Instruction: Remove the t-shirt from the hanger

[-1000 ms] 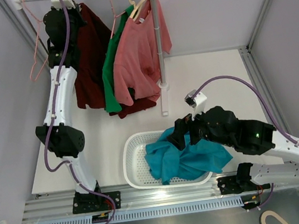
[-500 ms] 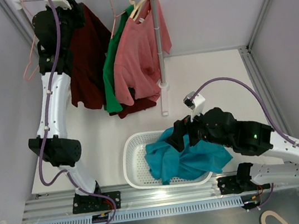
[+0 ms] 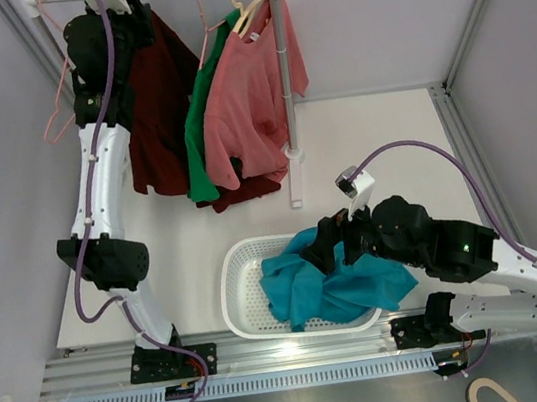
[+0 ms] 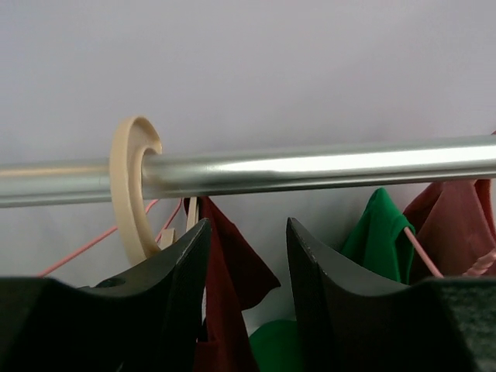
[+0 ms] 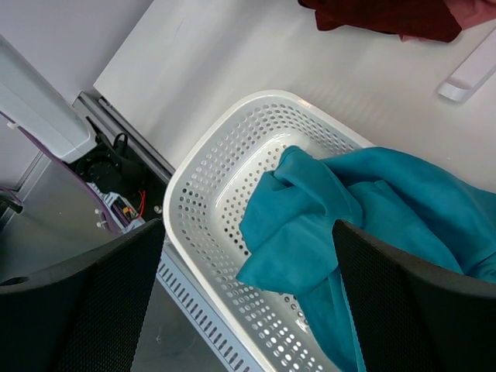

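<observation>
Left hand [image 4: 246, 230] spread below rail [image 4: 325, 165]

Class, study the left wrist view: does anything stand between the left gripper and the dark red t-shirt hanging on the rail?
Nothing visible does. The left gripper is open, and the dark red t-shirt shows through its gap, under the rail. The beige hanger hook sits to one side, the green t-shirt to the other.

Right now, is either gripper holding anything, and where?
Nothing is held. Left gripper open under the rail, the dark red shirt showing between its fingers; right gripper open over the teal shirt.
</observation>
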You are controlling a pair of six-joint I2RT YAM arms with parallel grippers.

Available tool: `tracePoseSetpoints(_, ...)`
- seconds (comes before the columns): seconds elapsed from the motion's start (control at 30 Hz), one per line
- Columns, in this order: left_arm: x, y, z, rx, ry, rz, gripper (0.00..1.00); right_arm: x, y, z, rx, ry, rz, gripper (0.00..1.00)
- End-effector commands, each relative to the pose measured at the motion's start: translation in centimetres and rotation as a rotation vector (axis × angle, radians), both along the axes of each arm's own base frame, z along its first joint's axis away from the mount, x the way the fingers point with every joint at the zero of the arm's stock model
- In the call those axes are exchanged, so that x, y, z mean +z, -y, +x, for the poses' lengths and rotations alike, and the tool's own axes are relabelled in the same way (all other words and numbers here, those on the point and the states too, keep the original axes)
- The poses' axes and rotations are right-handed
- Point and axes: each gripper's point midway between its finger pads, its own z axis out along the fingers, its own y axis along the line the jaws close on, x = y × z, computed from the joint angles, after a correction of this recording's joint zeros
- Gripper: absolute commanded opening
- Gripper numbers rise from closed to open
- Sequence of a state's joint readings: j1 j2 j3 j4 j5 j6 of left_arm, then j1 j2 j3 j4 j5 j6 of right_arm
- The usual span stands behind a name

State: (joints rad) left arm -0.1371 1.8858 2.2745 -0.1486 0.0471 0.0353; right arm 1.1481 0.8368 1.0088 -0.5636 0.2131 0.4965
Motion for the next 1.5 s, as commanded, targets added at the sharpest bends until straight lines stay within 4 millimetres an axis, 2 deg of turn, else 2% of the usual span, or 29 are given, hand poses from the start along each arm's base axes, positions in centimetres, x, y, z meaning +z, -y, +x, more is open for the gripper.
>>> tracePoseSetpoints(0.0, 0.5, -0.9, 0.1, 0.041, 0.003, -0.006, 0.49, 0.8, 0.2, 0.0, -0.015, 0.010, 0.038, 0.95)
tracePoseSetpoints(0.3, 0.2, -3.2, 0.6, 0.175, -0.005, -0.026, 0.52, 0.7, -0.1, 0.1, -0.005, 0.020, 0.024, 0.95)
tracePoseSetpoints(0.47, 0.3, -3.6, 1.4, 0.184, 0.011, -0.019, 0.53, 0.7, 0.0, 0.2, -0.008, 0.023, 0.022, 0.95)
tracePoseSetpoints(0.5, -0.2, -3.5, 1.9, 0.178, 0.003, -0.007, 0.52, 0.7, 0.0, 0.2, -0.008, 0.021, 0.021, 0.95)
tracePoseSetpoints(0.53, 0.2, -3.4, 1.9, 0.175, 0.015, -0.009, 0.50, 0.7, 0.0, 0.2, -0.009, 0.022, 0.019, 0.95)
tracePoseSetpoints(0.6, -0.2, -3.1, 2.3, 0.158, 0.009, -0.002, 0.37, 0.7, 0.1, 0.2, -0.014, 0.019, 0.020, 0.95)
tracePoseSetpoints(0.63, 0.0, -3.2, 2.3, 0.158, 0.015, -0.003, 0.25, 0.7, 0.1, 0.2, -0.014, 0.019, 0.020, 0.95)
tracePoseSetpoints(0.7, -0.4, -3.0, 2.6, 0.148, 0.009, -0.004, 0.17, 0.7, 0.2, 0.3, -0.016, 0.022, 0.018, 0.95)
tracePoseSetpoints(0.77, -0.6, -2.8, 2.8, 0.132, 0.007, 0.003, 0.03, 0.9, 0.2, 0.4, -0.018, 0.025, 0.021, 0.95)
tracePoseSetpoints(0.9, -1.2, -2.1, 2.8, 0.082, -0.013, 0.009, 0.01, 0.8, 0.1, 0.4, -0.017, 0.024, 0.020, 0.95)
tracePoseSetpoints(0.93, -1.0, -1.2, 2.4, 0.030, -0.014, 0.016, 0.01, 0.8, 0.1, 0.4, -0.015, 0.024, 0.022, 0.95)
tracePoseSetpoints(1.13, 0.5, 0.3, 0.4, -0.061, -0.016, -0.041, 0.01, 0.8, -0.1, 0.3, -0.011, 0.020, 0.026, 0.95)
tracePoseSetpoints(1.17, 1.3, 0.4, -0.3, -0.072, -0.006, -0.053, 0.01, 0.7, -0.1, 0.3, -0.011, 0.019, 0.023, 0.95)
tracePoseSetpoints(1.27, 1.9, 0.1, -1.4, -0.064, -0.019, -0.065, 0.01, 0.4, 0.0, 0.2, -0.010, 0.012, 0.024, 0.95)
tracePoseSetpoints(1.3, 2.8, -0.3, -2.1, -0.048, -0.008, -0.075, 0.01, 0.4, 0.0, 0.2, -0.009, 0.011, 0.026, 0.95)
tracePoseSetpoints(1.47, 3.2, -0.4, -4.1, -0.053, -0.046, -0.112, 0.01, 0.2, -0.1, 0.1, -0.009, 0.009, 0.030, 0.95)
